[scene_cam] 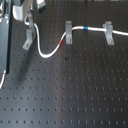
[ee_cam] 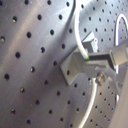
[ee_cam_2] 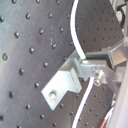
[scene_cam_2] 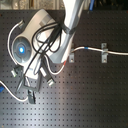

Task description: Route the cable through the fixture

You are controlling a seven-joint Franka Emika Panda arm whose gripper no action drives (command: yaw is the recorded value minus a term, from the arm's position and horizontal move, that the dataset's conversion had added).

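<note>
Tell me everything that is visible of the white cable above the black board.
The white cable is thin and flexible, with a red band and a blue band. In the first exterior view it sags from the left bracket, rises to the middle bracket, then runs through the right bracket toward the first exterior view's right. It is held above the perforated board.

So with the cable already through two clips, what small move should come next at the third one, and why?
Probably ease the cable down into the clip. In both wrist views the gripper sits right at this clip with the white cable running across its top edge; whether it is seated I cannot tell. In the first exterior view the other two clips already carry it.
</note>
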